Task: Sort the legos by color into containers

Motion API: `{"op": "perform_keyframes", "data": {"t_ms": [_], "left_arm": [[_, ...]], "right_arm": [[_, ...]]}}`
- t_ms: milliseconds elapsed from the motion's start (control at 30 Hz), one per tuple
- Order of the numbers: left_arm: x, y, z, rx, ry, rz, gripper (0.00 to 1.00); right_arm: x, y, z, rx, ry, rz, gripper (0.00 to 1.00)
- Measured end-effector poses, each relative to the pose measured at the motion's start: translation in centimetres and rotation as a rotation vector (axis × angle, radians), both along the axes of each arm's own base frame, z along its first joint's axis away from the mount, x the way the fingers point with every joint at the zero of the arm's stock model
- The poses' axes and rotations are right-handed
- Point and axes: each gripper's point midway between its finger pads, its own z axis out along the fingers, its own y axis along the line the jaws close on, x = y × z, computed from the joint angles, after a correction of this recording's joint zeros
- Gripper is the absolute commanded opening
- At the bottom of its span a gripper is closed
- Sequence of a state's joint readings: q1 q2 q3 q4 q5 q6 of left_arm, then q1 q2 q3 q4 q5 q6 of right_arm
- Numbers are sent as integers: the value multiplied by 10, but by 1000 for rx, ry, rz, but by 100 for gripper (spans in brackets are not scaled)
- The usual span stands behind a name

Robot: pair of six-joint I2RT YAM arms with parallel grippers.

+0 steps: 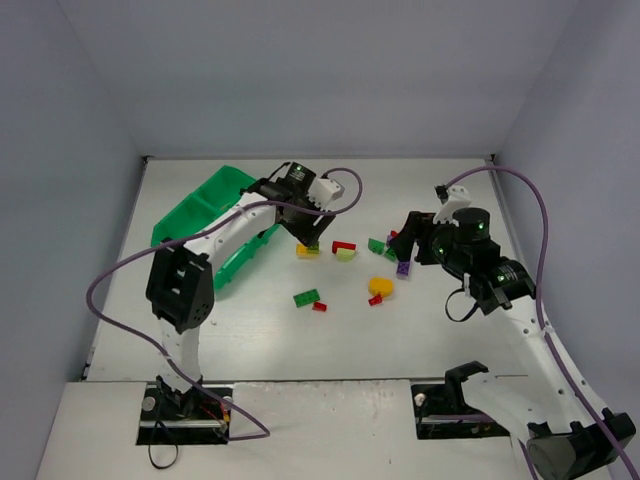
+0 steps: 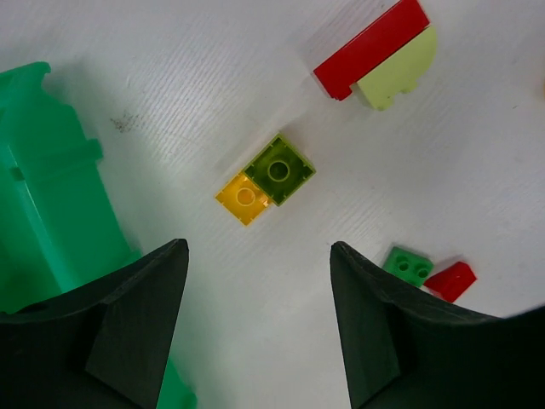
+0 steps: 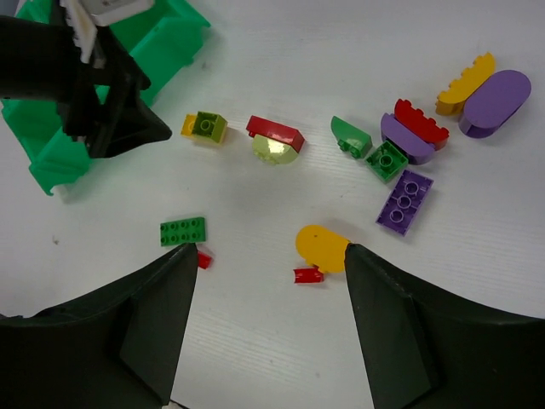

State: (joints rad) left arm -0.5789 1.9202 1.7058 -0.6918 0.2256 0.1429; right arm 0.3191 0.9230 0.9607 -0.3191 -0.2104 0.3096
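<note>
Red legos are numbering four, yellow three, purple three, greens five; left gripper and right gripper are gaping empty.

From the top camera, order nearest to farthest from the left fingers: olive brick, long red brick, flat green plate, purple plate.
1. Olive brick, beside a yellow one.
2. Long red brick, just to its right.
3. Flat green plate, lower in view.
4. Purple plate, far right.
</note>
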Motion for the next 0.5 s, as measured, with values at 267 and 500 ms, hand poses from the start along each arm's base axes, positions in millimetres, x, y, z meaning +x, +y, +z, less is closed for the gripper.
{"op": "perform_keyframes", "data": {"t_ms": [267,500], "left_arm": [[14,2,-34,153,22,-123,62],[11,1,-47,210,46,-213,62]], "right_arm": [[-6,1,7,19,-20,12,68],[-8,1,8,20,-22,13,68]]}}
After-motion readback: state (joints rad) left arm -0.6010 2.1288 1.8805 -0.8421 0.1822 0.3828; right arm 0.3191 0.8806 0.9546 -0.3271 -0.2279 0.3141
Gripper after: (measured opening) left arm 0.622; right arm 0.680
